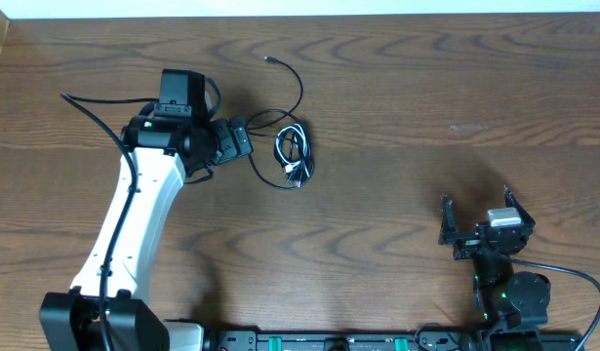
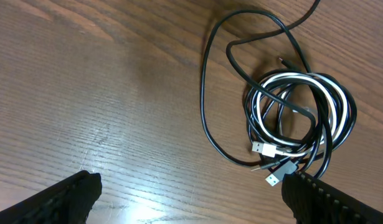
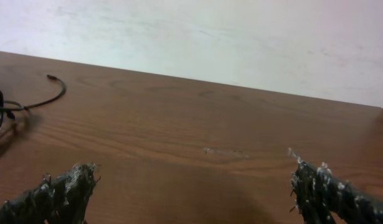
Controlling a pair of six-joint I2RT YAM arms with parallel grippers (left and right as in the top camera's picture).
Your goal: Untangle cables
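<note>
The left gripper [image 2: 191, 179] hung low over the wooden desk [image 1: 397, 117] with its jaws spread wide and nothing between them; mostly bare wood showed in the gap in the left wrist view. Both cables lay on the desk just beyond its right-hand finger. The white cord [image 2: 291, 76] was wound in a loose coil, and the black cord [image 2: 202, 93] ran through the same coil, its strands crossing over and under the white ones, so the two were tangled together. From the coil, one wide loop of the black cord swung out over the wood beside it and came back, and a further length trailed away to a small plug end [image 1: 269, 60] lying apart on the desk. Several plugs [image 2: 261, 148] stuck out of the coil on the side nearest the left gripper. One of them showed just beside the tip of its right-hand finger, but the finger was clear above it and did not touch it. In the overhead view, the right gripper [image 3: 191, 168] sat well apart from the cables, on the other side of the desk. Its jaws were also fully spread and held nothing. It faced a pale wall [image 3: 210, 37] behind the desk.
</note>
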